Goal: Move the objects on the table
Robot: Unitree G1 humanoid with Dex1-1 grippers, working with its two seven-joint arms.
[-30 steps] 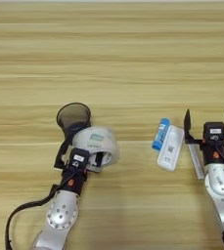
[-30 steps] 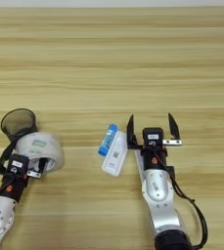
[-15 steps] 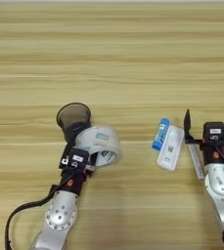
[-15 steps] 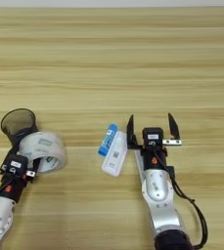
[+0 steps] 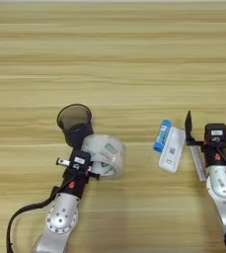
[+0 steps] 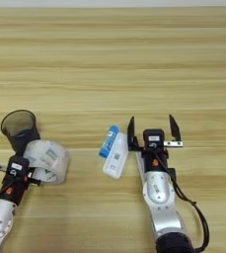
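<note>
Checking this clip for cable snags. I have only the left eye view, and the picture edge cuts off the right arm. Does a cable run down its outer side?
Observer: Yes. In the right eye view a black cable leaves the arm below the right gripper and bows out to the arm's right.
Operator: Does it touch any object? My view shows the left gripper at the tape roll, far from there.
Observer: No. The loop has only the table under it and leaves by the bottom edge; the white device lies on the arm's other side.
</note>
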